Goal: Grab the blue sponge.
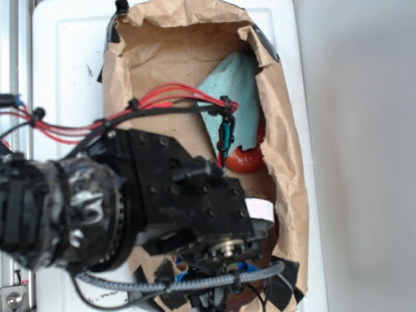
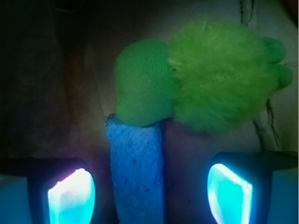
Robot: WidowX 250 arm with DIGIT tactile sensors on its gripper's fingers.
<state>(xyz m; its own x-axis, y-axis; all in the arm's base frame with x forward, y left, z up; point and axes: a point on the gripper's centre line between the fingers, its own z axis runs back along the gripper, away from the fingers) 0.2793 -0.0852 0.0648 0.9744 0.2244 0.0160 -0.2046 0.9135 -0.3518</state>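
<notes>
Now hovering, gripper (image 2: 149, 191) spread wide, straddling blue sponge (image 2: 136, 172) touching green plush toy (image 2: 205, 84).

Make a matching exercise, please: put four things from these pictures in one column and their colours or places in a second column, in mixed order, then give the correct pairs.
Things:
1. blue sponge
2. green plush toy
3. teal cloth
4. gripper

Descriptions:
A. fluffy, lying at the far end of the sponge
B. open, one finger on each side of the sponge
C. pale, at the far end of the brown paper tray
D. narrow porous strip between the two fingers

Pairs: 1-D, 2-A, 3-C, 4-B
</notes>
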